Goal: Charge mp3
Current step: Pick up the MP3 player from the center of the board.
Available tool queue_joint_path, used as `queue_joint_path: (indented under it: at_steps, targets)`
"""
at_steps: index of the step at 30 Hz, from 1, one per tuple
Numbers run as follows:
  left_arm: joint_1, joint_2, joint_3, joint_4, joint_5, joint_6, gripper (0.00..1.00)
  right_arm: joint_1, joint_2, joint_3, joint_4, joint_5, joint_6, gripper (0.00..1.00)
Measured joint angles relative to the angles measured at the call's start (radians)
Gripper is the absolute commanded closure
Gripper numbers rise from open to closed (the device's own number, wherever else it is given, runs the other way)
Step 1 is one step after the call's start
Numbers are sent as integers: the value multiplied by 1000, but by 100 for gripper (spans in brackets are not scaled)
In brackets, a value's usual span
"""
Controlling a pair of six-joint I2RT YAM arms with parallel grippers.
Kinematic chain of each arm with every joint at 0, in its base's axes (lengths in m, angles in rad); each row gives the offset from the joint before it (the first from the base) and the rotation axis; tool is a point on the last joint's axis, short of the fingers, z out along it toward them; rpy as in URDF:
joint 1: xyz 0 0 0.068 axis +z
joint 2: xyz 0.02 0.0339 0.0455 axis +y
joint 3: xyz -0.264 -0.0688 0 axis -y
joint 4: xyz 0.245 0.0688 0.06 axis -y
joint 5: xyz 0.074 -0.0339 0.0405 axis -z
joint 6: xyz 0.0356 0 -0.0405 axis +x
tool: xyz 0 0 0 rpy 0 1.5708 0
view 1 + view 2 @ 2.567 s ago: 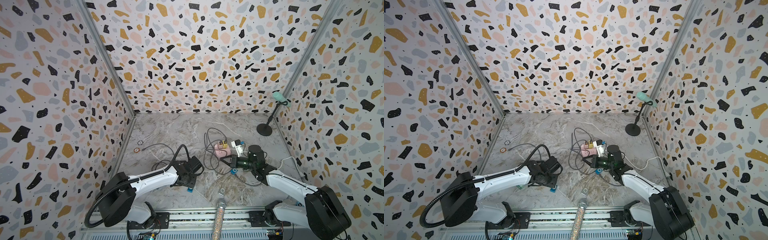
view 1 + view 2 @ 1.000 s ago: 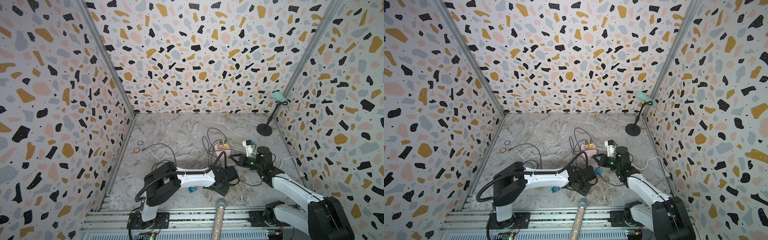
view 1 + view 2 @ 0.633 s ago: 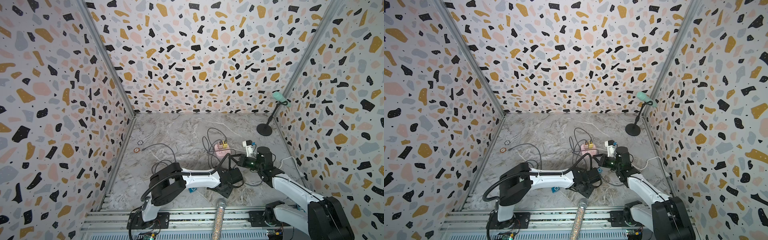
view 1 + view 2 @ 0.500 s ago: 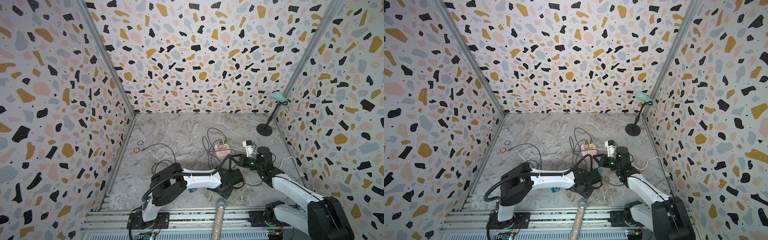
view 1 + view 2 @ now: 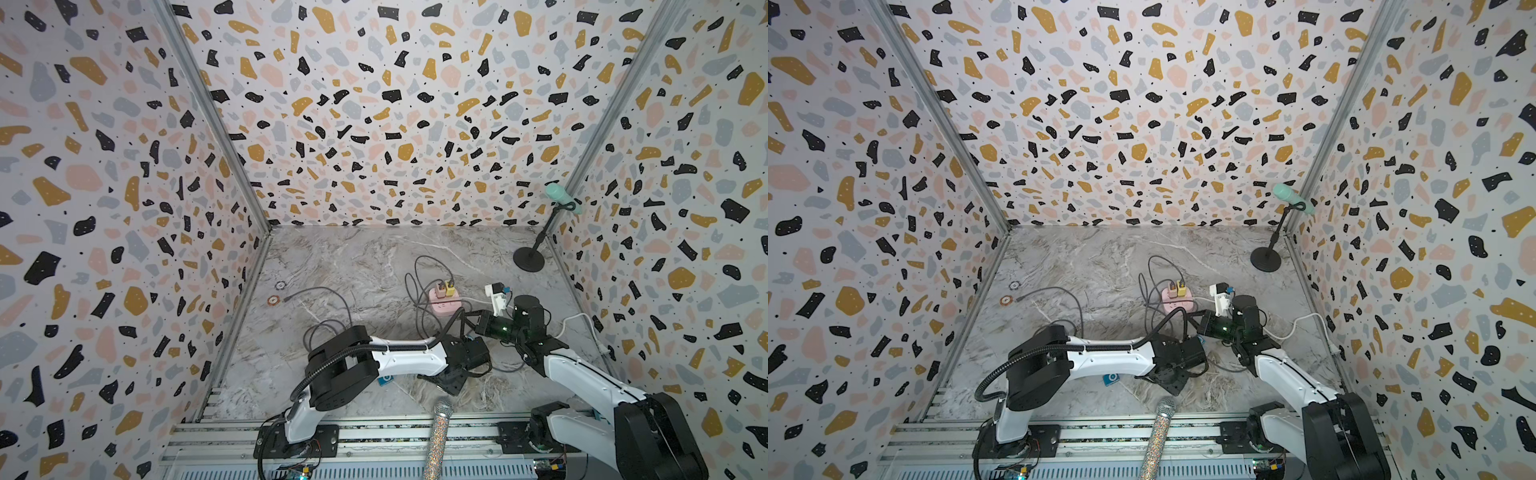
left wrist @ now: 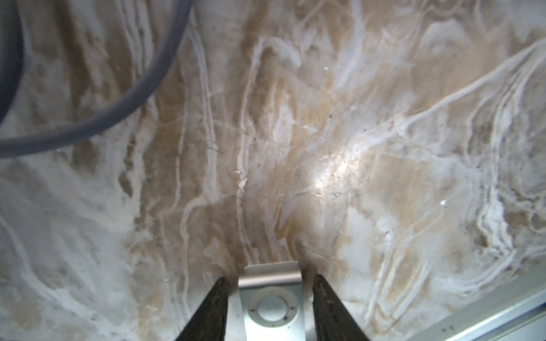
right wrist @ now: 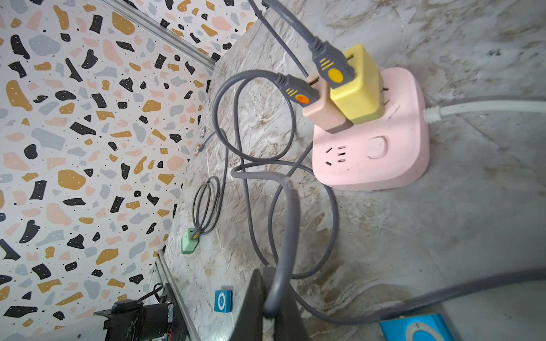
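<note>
Two fingers (image 6: 211, 310) of my left gripper (image 6: 270, 279), just swung over and narrowing, straddle the silver mp3 (image 6: 270, 307) in front of the pink power strip (image 5: 446, 307), still apart, right gripper (image 7: 266, 274) clamped on the grey cable (image 7: 291, 206), so plug-in looks close.

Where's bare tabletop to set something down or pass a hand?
Free: back strip between rear wall and pink power strip; front left between left wall and left arm. Crowded: centre-right, grey cables, left gripper, right gripper.
</note>
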Motion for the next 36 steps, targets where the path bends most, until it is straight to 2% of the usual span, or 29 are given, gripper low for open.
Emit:
queue_joint_path:
  at_steps: [6, 17, 23, 28, 36]
  targets:
    - [0, 0, -1, -3, -2, -1, 68, -3, 0, -13, -2, -3, -1, 100]
    - [27, -58, -76, -1, -64, 2, 71, -10, -5, -14, -12, -2, -11, 100]
    - [182, -289, -259, 106, -43, -18, 71, 24, -13, 17, -38, 8, -57, 100]
    - [294, -496, -359, 289, 30, -40, 71, 130, -37, 53, 1, 50, -82, 100]
    - [407, -697, -552, 555, 116, -137, 72, 322, -67, 50, 182, 196, -66, 100]
